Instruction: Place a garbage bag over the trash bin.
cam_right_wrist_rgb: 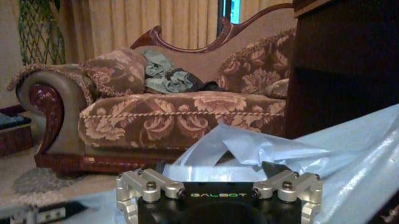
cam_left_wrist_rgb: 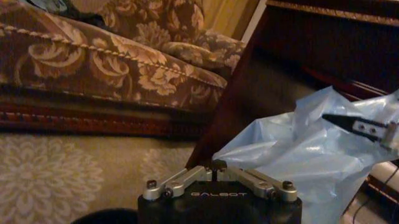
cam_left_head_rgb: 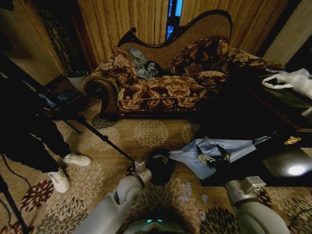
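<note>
From the head view I count one garbage bag (cam_left_head_rgb: pixel 220 151), one trash bin (cam_left_head_rgb: pixel 161 165) and two hands. The pale blue bag hangs spread and wrinkled above the carpet (cam_left_head_rgb: pixel 151 131), at about 3 o'clock from the bin and just beside it, against the dark worktop (cam_left_head_rgb: pixel 273 117). The small black bin stands on the carpet near the end of the left arm, and the left hand (cam_left_head_rgb: pixel 160 158) is over its mouth; I cannot tell how far that hand is open here. The right hand (cam_left_head_rgb: pixel 214 157) is at the bag, its two fingers spread and touching the film. One white plastic bag (cam_left_head_rgb: pixel 292 80) rests on the worktop at 2 o'clock. One floral sofa (cam_left_head_rgb: pixel 165 78) stands behind, at 12 o'clock.

In the left wrist view, the left hand (cam_left_wrist_rgb: pixel 216 164) has its fingers drawn together, narrow, with the blue film just beyond them; if it pinches the film, I cannot tell. The right hand's dark finger (cam_left_wrist_rgb: pixel 341 121) lies on the bag farther off.

In the right wrist view, the right hand (cam_right_wrist_rgb: pixel 219 172) stands wide, and the crumpled film rises between its fingers.
</note>
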You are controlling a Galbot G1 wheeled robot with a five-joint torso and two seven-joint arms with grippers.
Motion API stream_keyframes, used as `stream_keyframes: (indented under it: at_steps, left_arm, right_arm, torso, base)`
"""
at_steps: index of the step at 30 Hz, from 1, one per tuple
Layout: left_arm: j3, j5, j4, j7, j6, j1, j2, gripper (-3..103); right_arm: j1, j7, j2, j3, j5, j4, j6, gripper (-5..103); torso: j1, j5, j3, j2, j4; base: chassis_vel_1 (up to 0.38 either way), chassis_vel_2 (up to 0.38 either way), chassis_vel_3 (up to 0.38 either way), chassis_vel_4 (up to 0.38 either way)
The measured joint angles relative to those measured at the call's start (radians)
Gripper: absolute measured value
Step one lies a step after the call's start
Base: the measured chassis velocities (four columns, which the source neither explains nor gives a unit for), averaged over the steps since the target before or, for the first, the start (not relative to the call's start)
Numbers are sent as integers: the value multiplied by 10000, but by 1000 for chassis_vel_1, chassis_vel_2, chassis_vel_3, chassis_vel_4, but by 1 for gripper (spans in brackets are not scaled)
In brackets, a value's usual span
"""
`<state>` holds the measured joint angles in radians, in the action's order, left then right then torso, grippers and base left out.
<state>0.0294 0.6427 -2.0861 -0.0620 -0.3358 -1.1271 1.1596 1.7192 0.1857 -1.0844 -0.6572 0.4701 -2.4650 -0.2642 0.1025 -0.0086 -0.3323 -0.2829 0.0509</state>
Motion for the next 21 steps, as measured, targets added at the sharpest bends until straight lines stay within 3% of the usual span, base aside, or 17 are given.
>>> stream_keyframes:
  at_steps: [21]
  left_arm:
    - [-216, 289, -116, -29, -22, -1, 22, 0]
  right_arm:
    - [-403, -117, -84, 434, -689, 800, 358, 100]
  torso:
    - [0, 2, 0, 0, -1]
  base:
    - [0, 0, 0, 0]
